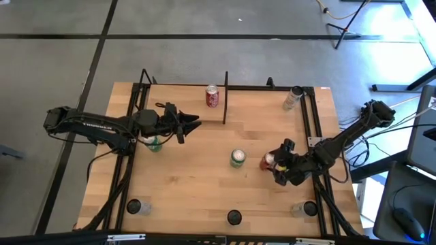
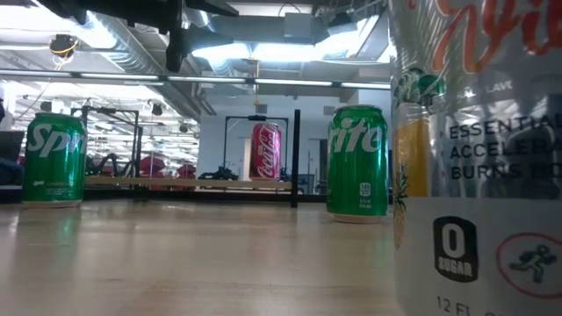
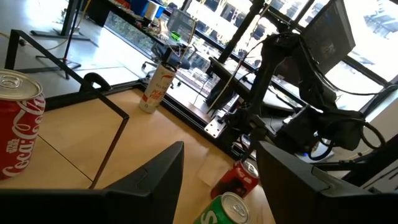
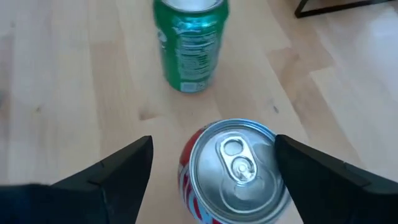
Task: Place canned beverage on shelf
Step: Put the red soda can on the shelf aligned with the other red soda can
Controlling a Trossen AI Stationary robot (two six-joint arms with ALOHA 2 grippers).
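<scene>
From where I stand, the left tool (image 1: pixel 193 123) hangs open over the desk (image 1: pixel 197 184) at about ten o'clock, a green can (image 1: pixel 154 143) just beneath its arm. At twelve o'clock a red cola can (image 1: pixel 212 96) stands on the shelf (image 1: pixel 177 95). Near the middle sits another green can (image 1: pixel 237 158). At four o'clock the right tool (image 4: pixel 211 171) spreads open on either side of a red can (image 4: pixel 233 171), not closed on it.
</scene>
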